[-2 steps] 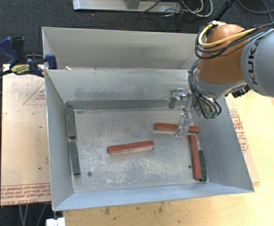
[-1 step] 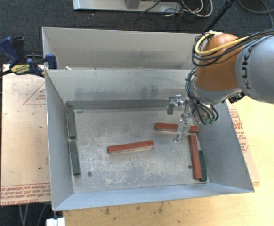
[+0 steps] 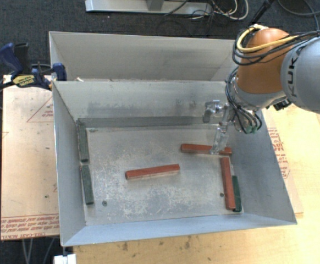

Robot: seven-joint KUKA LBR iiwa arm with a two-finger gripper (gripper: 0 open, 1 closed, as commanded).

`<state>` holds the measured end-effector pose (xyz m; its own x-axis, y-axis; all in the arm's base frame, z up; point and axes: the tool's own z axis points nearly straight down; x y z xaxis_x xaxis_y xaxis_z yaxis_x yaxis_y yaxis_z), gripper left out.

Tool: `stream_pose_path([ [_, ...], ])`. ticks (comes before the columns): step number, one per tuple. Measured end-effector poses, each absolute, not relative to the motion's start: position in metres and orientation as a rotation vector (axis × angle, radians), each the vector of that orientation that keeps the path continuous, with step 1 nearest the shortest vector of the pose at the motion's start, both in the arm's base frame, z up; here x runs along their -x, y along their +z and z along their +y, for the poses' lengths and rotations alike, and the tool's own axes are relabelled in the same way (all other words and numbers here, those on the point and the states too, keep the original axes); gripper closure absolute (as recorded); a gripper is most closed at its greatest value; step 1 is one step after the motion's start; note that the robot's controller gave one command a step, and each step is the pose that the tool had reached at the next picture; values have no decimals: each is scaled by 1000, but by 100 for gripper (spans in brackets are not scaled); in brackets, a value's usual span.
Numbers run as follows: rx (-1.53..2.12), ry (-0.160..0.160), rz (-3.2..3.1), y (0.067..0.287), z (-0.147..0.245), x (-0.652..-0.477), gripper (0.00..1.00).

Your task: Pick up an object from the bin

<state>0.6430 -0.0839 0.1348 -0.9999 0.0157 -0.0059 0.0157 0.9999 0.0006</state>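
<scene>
Your gripper (image 3: 221, 144) sits over the right end of the back red bar (image 3: 196, 148); you cannot tell how open it is.

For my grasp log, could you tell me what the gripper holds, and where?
Cannot be told: the gripper sits at the right end of a reddish-brown bar.

The grey metal bin (image 3: 66, 147) holds six things of two kinds. Three are long flat reddish-brown bars: the middle red bar (image 3: 152, 172), the back red bar (image 3: 198, 148) and the right red bar (image 3: 226, 183). Three are long thin dark green bars — the upper left green bar (image 3: 83, 143), the lower left green bar (image 3: 87, 185) and the right green bar (image 3: 237, 194).
</scene>
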Motion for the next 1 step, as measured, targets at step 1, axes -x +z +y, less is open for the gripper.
stream_pose_path([
  [1,-146,2,3136,70,-89,-636,0],
])
